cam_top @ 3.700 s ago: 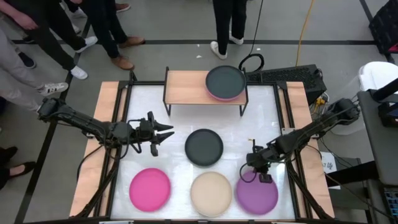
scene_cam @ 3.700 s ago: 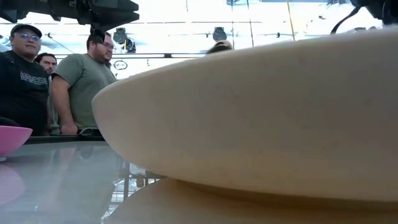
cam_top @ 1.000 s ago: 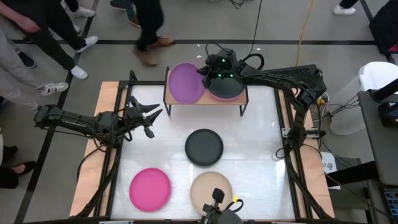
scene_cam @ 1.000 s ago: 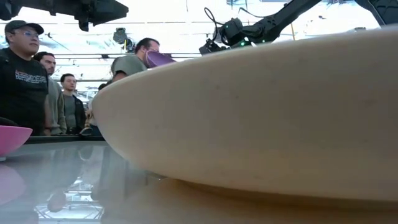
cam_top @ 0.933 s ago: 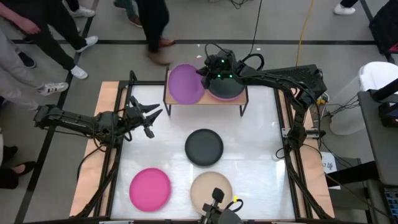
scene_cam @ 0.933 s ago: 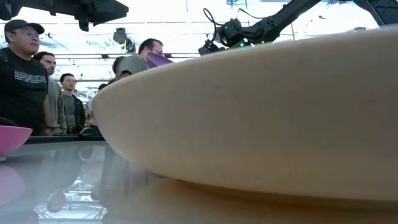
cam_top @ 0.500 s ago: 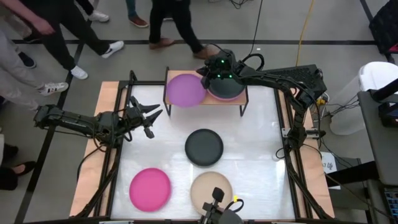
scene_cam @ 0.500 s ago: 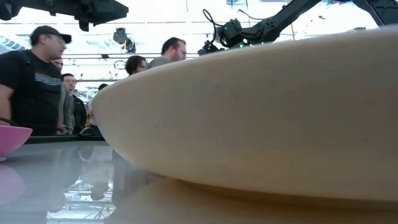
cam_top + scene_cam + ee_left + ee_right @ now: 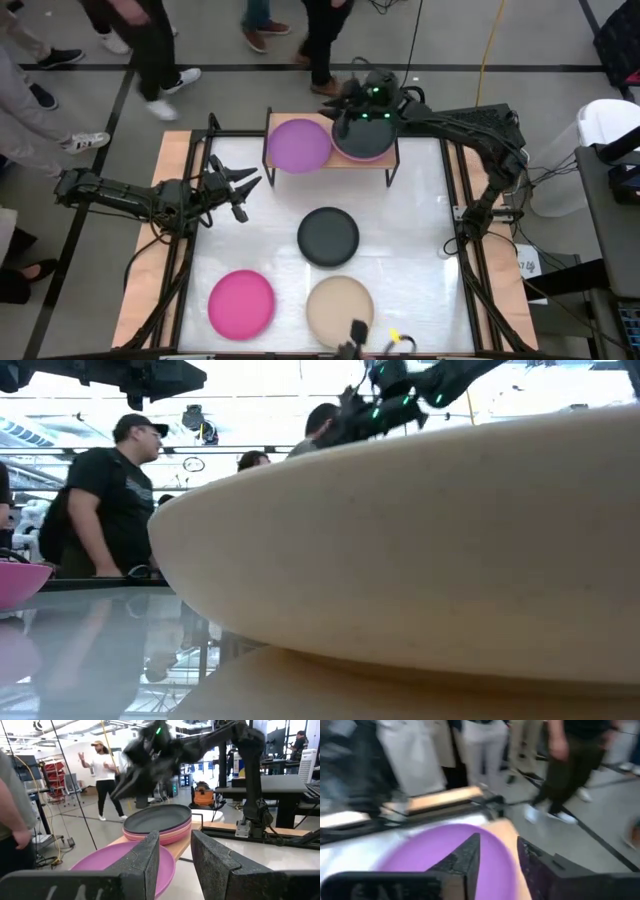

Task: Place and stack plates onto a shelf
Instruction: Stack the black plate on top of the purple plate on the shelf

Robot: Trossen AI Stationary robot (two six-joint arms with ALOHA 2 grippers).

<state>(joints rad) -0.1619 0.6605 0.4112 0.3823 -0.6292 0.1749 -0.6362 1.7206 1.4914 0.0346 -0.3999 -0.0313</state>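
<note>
At twelve o'clock, the low light-wood shelf (image 9: 283,125) holds a round matte purple plate (image 9: 298,144); the right gripper (image 9: 348,102), fingers apart and empty, hovers over the neighbouring dark grey stack (image 9: 362,133). A careless swing could knock either off.

Right hand (image 9: 345,100) raised at the far edge, fingers apart; left hand (image 9: 250,188) open, waiting.

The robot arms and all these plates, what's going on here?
The robot is moving plates onto the shelf. A purple plate lies flat on its left half, beside a stack topped by a dark grey plate. The right gripper hangs over the shelf's back edge, open and empty. The left gripper waits open over the table. Another grey plate, a magenta plate and a cream plate remain.
</note>
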